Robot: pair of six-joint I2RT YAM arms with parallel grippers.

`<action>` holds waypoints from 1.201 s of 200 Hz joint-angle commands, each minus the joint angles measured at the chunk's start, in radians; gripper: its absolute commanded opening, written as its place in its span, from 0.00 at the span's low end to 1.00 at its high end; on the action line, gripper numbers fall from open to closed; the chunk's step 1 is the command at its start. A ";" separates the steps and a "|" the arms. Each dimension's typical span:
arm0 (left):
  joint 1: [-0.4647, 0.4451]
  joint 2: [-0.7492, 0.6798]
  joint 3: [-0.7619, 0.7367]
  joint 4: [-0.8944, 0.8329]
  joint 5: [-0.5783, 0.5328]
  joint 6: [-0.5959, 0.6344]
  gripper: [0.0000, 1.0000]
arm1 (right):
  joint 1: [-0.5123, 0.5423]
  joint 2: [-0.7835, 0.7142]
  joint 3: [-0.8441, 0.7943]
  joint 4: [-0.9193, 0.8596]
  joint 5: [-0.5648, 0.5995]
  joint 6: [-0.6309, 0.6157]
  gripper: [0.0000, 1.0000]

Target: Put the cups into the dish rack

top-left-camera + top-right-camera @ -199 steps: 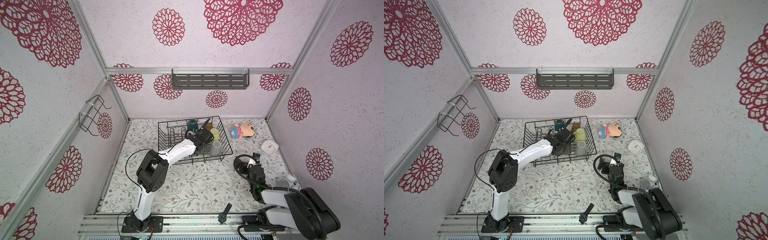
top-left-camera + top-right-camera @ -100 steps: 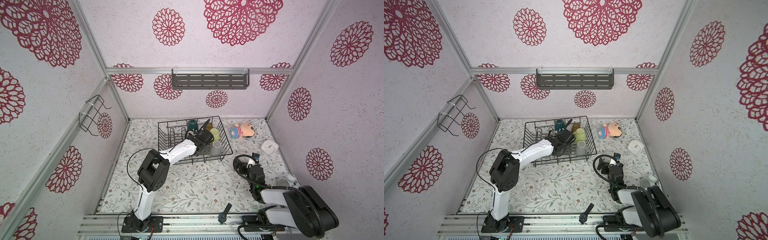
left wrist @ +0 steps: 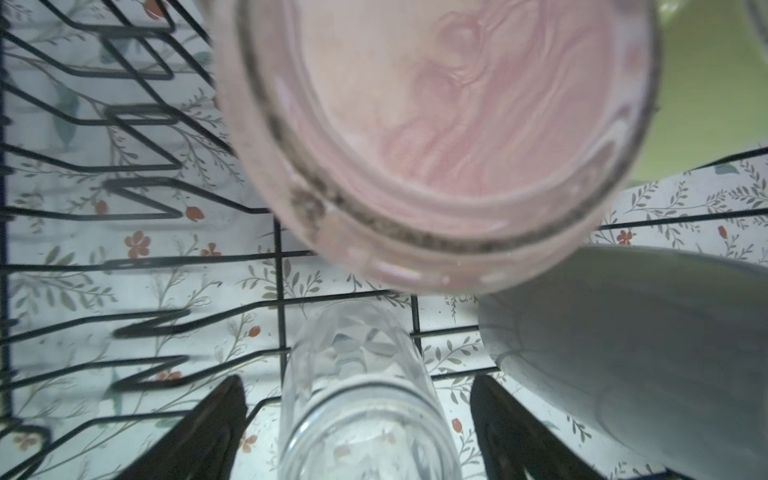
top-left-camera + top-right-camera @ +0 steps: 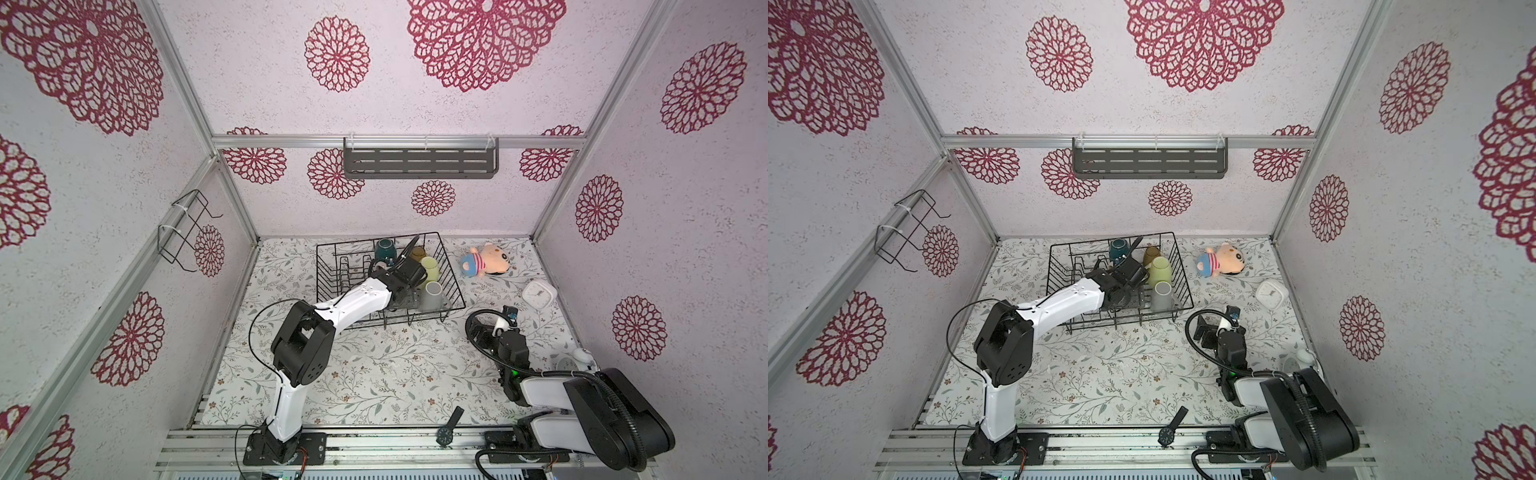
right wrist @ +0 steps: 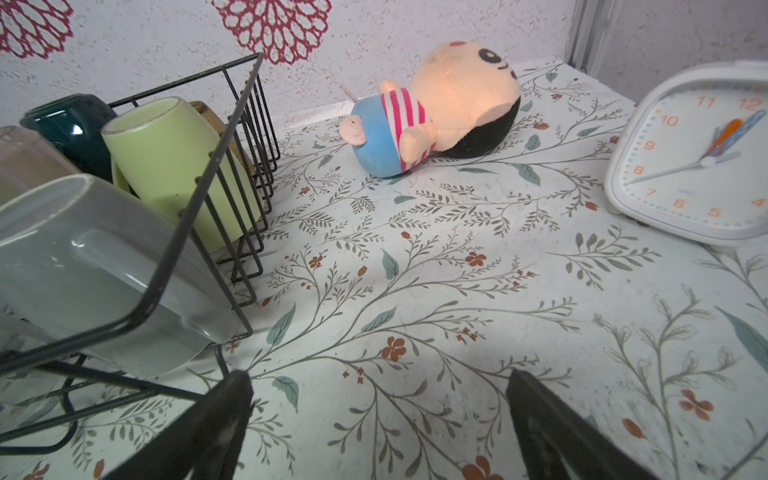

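Left tool (image 3: 357,432) is gaping around the clear glass (image 3: 361,399) in the black wire dish rack (image 4: 451,282) — right tool (image 5: 374,428) is hanging wide open, empty.

text: we read orange numerals 4, 5, 6, 7, 8, 9, 10, 11, 12 | on: dial of white square plastic clock (image 5: 690,158) | other legible text: none

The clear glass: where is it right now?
In the left wrist view the clear glass stands on the dish rack floor, between the open left end effector's fingers, beside the pink mug and grey cup.
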 commanded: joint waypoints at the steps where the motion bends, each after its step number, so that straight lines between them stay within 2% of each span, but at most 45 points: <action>1: -0.005 -0.155 -0.018 -0.006 -0.081 0.040 0.89 | 0.000 -0.004 0.009 0.052 -0.011 -0.018 0.99; 23: -0.003 -0.279 -0.081 0.059 -0.106 0.116 0.88 | 0.000 -0.001 0.008 0.057 -0.012 -0.018 0.99; 66: 0.009 -0.545 -0.250 0.206 -0.232 0.261 0.89 | 0.001 -0.016 0.016 0.017 -0.020 -0.021 0.99; 95: 0.066 -0.715 -0.376 0.272 -0.305 0.281 0.89 | 0.001 -0.029 0.063 -0.076 -0.023 -0.028 0.99; 114: 0.135 -0.844 -0.559 0.453 -0.295 0.307 0.90 | 0.000 -0.106 0.055 -0.105 0.001 -0.042 0.99; 133: 0.226 -0.946 -0.729 0.604 -0.311 0.343 0.92 | 0.000 -0.161 0.056 -0.125 0.064 -0.023 0.99; 143: 0.319 -0.979 -0.786 0.605 -0.319 0.283 0.96 | -0.002 -0.184 0.080 -0.173 0.079 -0.021 0.99; 162: 0.555 -1.008 -0.891 0.605 -0.168 0.168 0.97 | -0.002 -0.194 0.127 -0.254 0.093 -0.019 0.99; 172: 0.635 -1.010 -0.941 0.610 -0.163 0.139 0.97 | -0.004 -0.184 0.137 -0.254 0.113 -0.014 0.99; 190: 0.711 -0.999 -1.020 0.629 -0.215 0.103 0.99 | -0.008 -0.178 0.152 -0.276 0.218 0.032 0.99; 206: 0.795 -0.954 -1.060 0.667 -0.132 0.107 0.97 | -0.019 -0.201 0.157 -0.332 0.304 0.088 0.99; 222: 0.853 -0.896 -1.072 0.699 -0.104 0.149 0.97 | -0.052 -0.243 0.160 -0.384 0.271 0.103 0.99; 235: 0.871 -0.866 -1.074 0.731 -0.109 0.201 0.97 | -0.072 -0.291 0.175 -0.444 0.229 0.068 0.99; 240: 0.887 -0.862 -1.067 0.729 -0.072 0.218 0.97 | -0.074 -0.310 0.181 -0.467 0.230 0.057 0.99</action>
